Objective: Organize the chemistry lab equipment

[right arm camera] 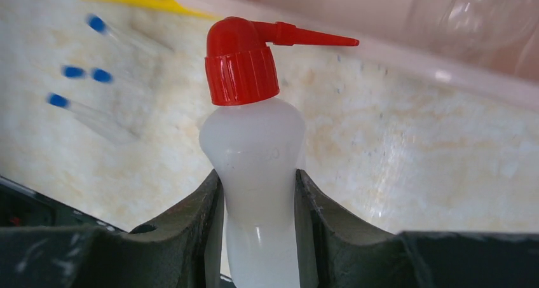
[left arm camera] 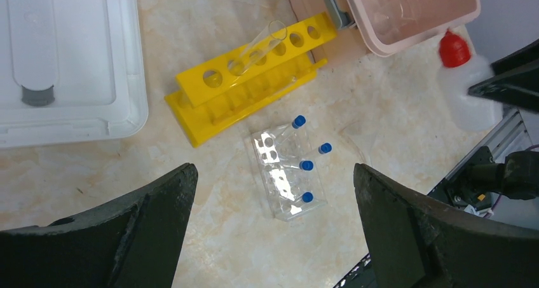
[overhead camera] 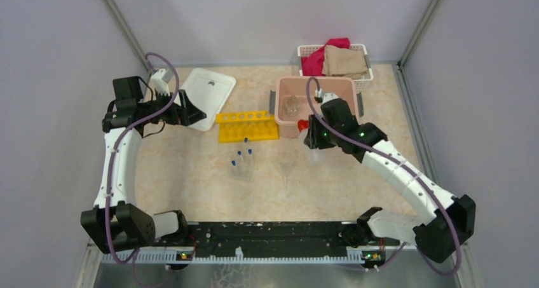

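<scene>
Hovering at the far left over the near-right corner of the white lid (overhead camera: 206, 91), the left gripper (overhead camera: 191, 113) has its fingers (left arm camera: 152, 231) spread wide with nothing between them.

Right of the lid lies the yellow rack (overhead camera: 246, 126), its long axis running left to right across the table (overhead camera: 191, 180). In the left wrist view one clear tube (left arm camera: 257, 43) leans slanted through its holes.

Just nearer the arms sits the clear rack (overhead camera: 243, 167). The blue-capped tubes (left arm camera: 306, 165) stand in it, caps up.

Right of that rack the funnel (overhead camera: 287, 170) is only faintly visible, and its orientation cannot be made out.

Next comes the squeeze bottle (right arm camera: 254, 148), clamped at its body between the two fingers of the right gripper (right arm camera: 257, 180). The bottle is just in front of the pink tub (overhead camera: 343, 88), near the tub's near-left corner. Its long axis runs across the fingers, cap end toward the tub. The red nozzle (right arm camera: 305, 37) juts sideways, its tip close to the tub's rim. Whether the base rests on the table cannot be told.

Inside the tub lies the flask (overhead camera: 292, 105). Beyond the tub, against the back wall, a white basket (overhead camera: 365, 78) holds red and tan cloths.
</scene>
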